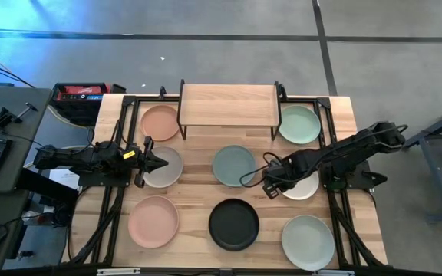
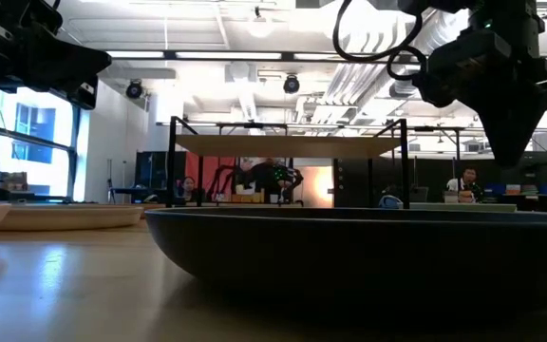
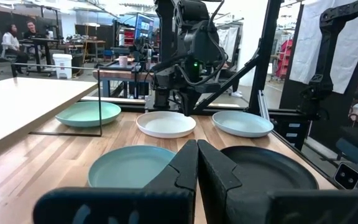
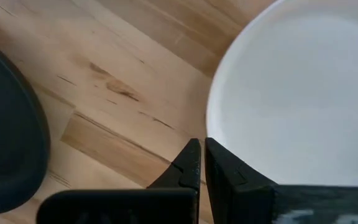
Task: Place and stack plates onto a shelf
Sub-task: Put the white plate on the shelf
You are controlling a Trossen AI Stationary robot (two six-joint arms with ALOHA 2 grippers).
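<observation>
Wooden top of the shelf (image 1: 229, 104) is seen bare at the far edge of the table (image 1: 190, 192), so nothing has been stacked yet, going by how things lie. 8 plates are spread flat on the table, rims up, well apart from each other, probably laid out that way so each rim can be reached on its own.

Peach ones are at the far left (image 1: 159, 123) and near left (image 1: 153, 221), pale green at the far right (image 1: 299, 124) and near right (image 1: 308, 241), the grey-blue plate (image 1: 234, 165) in the middle, the black plate (image 1: 234, 225) in front of it, the grey plate (image 1: 162, 166) on the left, and the white plate (image 1: 301, 186) on the right.

The right gripper (image 4: 201, 163) is hung low just over the white plate's inner rim, fingers clenched together on nothing. That pose looks like a lineup for a rim pick, though the fingers would have to be opened first. The left gripper (image 3: 197, 163) is held high over the grey plate, also clenched and empty, pointed across the table toward the other arm.

Round plates, so no long axis to speak of. The shelf's long side is run left to right, parallel to the table's far edge, with room for about 2 plates side by side.
</observation>
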